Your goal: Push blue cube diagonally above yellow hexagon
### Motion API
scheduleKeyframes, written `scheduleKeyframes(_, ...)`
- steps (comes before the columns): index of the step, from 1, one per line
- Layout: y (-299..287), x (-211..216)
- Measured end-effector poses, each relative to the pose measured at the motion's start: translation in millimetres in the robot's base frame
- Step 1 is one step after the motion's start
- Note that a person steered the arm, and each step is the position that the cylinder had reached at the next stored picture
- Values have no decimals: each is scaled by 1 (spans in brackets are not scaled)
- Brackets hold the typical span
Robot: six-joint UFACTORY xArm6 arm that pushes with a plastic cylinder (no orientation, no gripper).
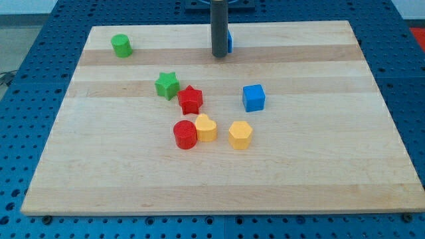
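The blue cube (pixel 254 97) sits right of the board's middle. The yellow hexagon (pixel 240 135) lies just below it and slightly to the left, with a small gap between them. My tip (pixel 219 56) is the lower end of the dark rod near the view's top centre, well above and left of the blue cube and touching neither block. A second blue block (pixel 229 40) is mostly hidden behind the rod.
A green cylinder (pixel 121 45) stands at the top left. A green star (pixel 167 85) and a red star (pixel 190 99) sit left of centre. A red cylinder (pixel 185 135) and a yellow heart-like block (pixel 206 127) lie left of the hexagon. The wooden board (pixel 319 172) carries them all.
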State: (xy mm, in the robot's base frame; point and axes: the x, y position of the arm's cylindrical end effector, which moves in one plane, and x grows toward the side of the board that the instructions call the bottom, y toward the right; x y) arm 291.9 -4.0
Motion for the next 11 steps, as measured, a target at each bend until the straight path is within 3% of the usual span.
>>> scheduleKeyframes(2, -4, 54)
scheduleKeyframes(4, -6, 60)
scheduleKeyframes(5, -4, 83)
scheduleKeyframes(7, 17, 121)
scheduleKeyframes(10, 73, 127)
scheduleKeyframes(11, 70, 159)
